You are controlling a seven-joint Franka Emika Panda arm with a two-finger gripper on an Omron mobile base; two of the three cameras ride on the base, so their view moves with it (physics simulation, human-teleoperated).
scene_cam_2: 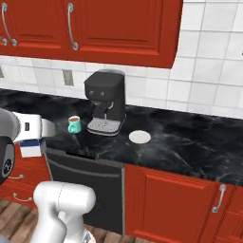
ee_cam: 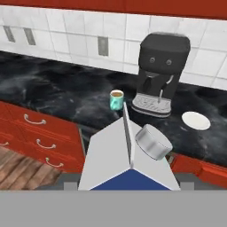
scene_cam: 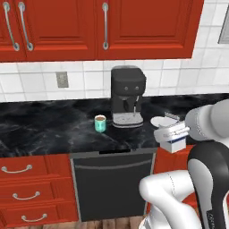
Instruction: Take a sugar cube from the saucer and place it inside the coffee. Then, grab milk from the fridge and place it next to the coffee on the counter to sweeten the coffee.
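Gripper (scene_cam: pixel 175 132) clamped on milk (scene_cam: pixel 173 144), off worktop (scene_cam: pixel 53 127) front edge; bare stretch left of coffee (scene_cam: pixel 100 123).

milk (ee_cam: pixel 128 168) carton btm cut off by hand view edge; sugar cube too tiny to spot in coffee (ee_cam: pixel 116 99) tbh

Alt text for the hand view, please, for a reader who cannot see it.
A white gable-top milk carton with a blue panel and grey round cap sits close in the foreground, above a black marble-veined counter. Beyond it stand a small teal mug of brown coffee, a black coffee machine and a round white saucer.
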